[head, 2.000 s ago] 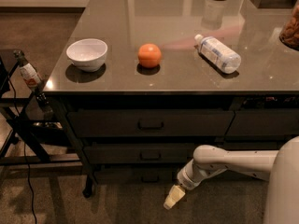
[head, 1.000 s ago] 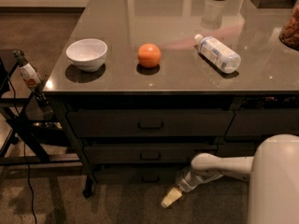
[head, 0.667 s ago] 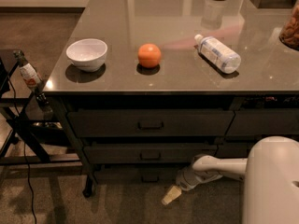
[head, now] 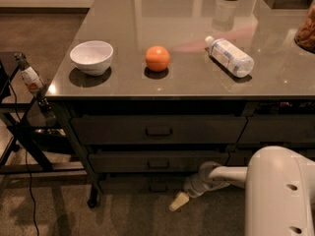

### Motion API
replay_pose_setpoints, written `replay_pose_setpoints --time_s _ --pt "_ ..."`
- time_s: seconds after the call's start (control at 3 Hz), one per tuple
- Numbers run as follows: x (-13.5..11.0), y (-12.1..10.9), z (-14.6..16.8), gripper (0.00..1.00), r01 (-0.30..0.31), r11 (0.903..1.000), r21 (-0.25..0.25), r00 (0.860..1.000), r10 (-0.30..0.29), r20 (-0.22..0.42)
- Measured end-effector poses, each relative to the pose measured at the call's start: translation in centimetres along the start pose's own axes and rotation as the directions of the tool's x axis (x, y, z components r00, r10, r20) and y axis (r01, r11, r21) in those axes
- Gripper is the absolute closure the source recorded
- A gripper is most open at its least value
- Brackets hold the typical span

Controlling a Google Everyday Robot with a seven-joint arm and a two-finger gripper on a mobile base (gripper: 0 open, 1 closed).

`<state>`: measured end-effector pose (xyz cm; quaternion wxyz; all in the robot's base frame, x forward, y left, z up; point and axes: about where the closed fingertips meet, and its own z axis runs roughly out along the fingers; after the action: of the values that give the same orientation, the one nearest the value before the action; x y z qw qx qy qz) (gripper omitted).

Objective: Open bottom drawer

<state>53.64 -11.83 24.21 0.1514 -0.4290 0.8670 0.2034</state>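
At 6 o'clock under the table (head: 147, 90): gripper (head: 178, 201) is hanging by the bottom drawer (head: 123, 183).

The bottom drawer is sitting shut, lowest of three fronts, its handle (head: 158, 186) at centre. The gripper is hanging low at 4 o'clock from that handle, near but apart; whether it is open or closed cannot be told. The arm (head: 224, 173) is reaching in from 3 o'clock. By this view, a good pull is calling for the gripper to rise to handle height, square up to the bar, seize it fully, then draw straight toward 6 o'clock, staying level so the front is not binding.
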Motion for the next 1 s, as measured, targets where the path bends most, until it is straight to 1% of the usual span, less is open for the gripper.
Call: replay_pose_setpoints --time_s 0.33,1.0 --pt "-0.2 -1.3 1.1 0.00 0.002 1.0000 0.007 1.000 -0.002 -0.003" --pt "-0.2 -2.6 2.5 0.00 0.013 0.9998 0.013 1.000 -0.013 -0.021"
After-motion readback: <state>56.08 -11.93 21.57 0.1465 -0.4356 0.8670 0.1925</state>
